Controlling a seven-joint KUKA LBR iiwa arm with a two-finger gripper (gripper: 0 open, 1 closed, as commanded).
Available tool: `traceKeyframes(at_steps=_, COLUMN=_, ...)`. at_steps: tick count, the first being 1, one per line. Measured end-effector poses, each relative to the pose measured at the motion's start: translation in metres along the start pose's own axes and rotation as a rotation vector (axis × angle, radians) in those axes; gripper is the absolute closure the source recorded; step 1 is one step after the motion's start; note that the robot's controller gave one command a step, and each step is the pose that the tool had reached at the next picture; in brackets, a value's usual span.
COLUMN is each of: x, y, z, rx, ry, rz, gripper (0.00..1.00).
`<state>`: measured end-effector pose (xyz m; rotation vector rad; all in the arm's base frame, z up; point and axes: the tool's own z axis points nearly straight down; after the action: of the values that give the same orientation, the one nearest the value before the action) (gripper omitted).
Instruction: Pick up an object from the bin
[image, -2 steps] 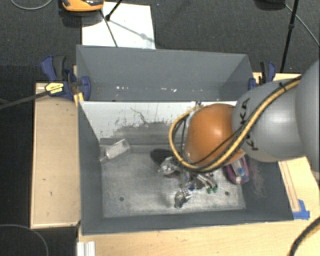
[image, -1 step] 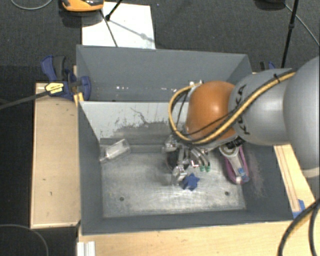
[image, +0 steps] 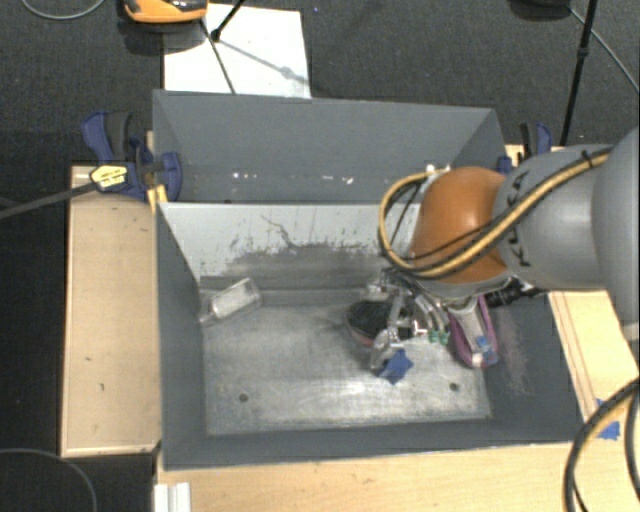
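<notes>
The arm (image: 572, 232) comes into the grey bin (image: 300, 392) from the right, its wrist wrapped in a rounded orange cover (image: 455, 225) with dark and yellow cables (image: 386, 236) looped round it. Below the cover the hand (image: 388, 352) points down at the bin floor, right of the middle and somewhat toward the front wall. Whether the hand is wide or narrow, I cannot tell, for the wrist and its fittings hide much of it.

Just at the tip of the hand lies a small blue piece (image: 398, 370), angular in shape, on the bare floor. Whether the hand grips it or merely stands against it cannot be made out.

Just to the left of the hand sits a black rounded thing (image: 362, 318). To the right of the hand, near the right wall, lies a long purple thing (image: 468, 338) with a bit of blue at its nearer end. Well apart from all these, at the left rear of the floor, rests a clear plastic piece (image: 230, 298), lying aslant along the foot of the back wall
</notes>
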<state>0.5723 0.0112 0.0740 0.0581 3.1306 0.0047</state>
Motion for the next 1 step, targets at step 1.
traceKeyframes(at_steps=1, x=-0.0002, y=0.0016, z=-0.0008, rx=0.0, ry=-0.001, rz=-0.001, gripper=1.0)
